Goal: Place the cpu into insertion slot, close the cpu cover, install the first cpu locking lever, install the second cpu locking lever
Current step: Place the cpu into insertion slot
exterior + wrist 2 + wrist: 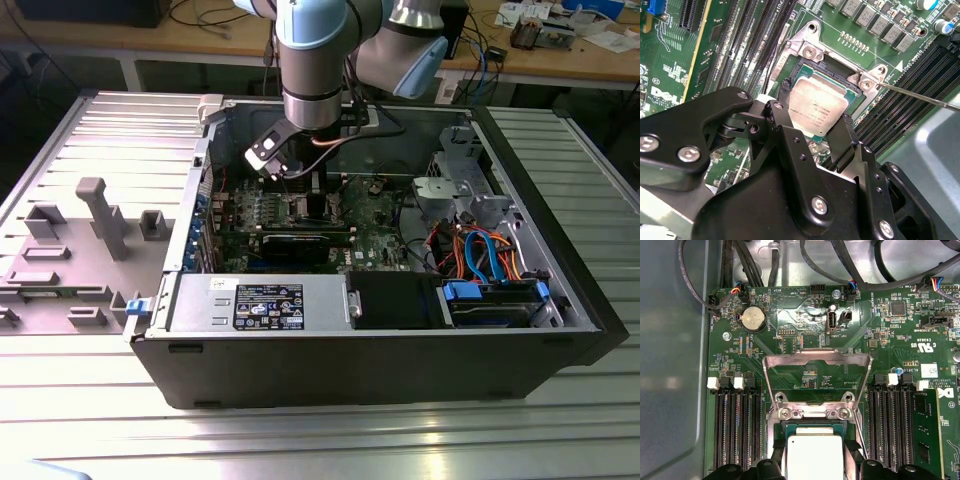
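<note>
I had the gripper (pixel 300 185) down inside the open computer case (pixel 350 365), over the green motherboard (pixel 375 225) behind the labelled power supply (pixel 260 300). In the second wrist view the gripper (pixel 815 107) straddled the cpu (pixel 820 100). Its two black fingers (pixel 782 120) were drawn in against opposite edges of the chip, pinching it between them.

The cpu, silvery face up, lay level within the insertion slot (pixel 840 67). The slot's dark rim showed along the chip's far sides. I could not tell whether the chip was fully seated or still held just above the contacts.

In the first wrist view the cpu (pixel 812 455) sat between the fingertips (pixel 775 467). The cpu cover (pixel 812 356) stood swung open beyond it, and the board was visible through its square window. The cover was hinged at the two screws by the socket's edge and was not down on the chip.

A thin metal locking lever (pixel 920 97) angled away from the socket corner, raised clear of the board. Banks of long black memory slots (pixel 735 425) flanked the socket on both sides. A round coin battery (pixel 753 318) sat further up the board, near the cable connectors.
</note>
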You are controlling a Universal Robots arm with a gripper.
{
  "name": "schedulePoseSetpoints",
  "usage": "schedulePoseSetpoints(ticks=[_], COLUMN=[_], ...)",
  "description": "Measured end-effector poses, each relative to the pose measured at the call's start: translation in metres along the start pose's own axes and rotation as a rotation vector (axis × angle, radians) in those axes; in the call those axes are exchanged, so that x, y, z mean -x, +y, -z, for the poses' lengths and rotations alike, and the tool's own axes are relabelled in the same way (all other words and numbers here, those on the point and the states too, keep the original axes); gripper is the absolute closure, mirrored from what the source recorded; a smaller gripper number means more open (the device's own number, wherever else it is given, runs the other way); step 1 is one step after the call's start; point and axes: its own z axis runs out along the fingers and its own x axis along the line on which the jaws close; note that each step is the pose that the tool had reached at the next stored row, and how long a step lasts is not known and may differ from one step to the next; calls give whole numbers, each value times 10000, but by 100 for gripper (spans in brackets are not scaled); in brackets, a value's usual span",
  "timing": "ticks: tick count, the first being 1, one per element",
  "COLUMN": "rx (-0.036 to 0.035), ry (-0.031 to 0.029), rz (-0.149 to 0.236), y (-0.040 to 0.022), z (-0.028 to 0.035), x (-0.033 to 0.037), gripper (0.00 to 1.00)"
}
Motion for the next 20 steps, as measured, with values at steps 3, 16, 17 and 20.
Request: schedulePoseSetpoints(ticks=[3,16,17,20], rx=[3,-3,-7,-14], ry=[4,53,54,70], rz=[-1,-26,-28,-30], y=[1,-3,-4,-5], z=[3,-1,-4,-13], x=[-1,-3,-3,-3], gripper=[46,46,46,46])
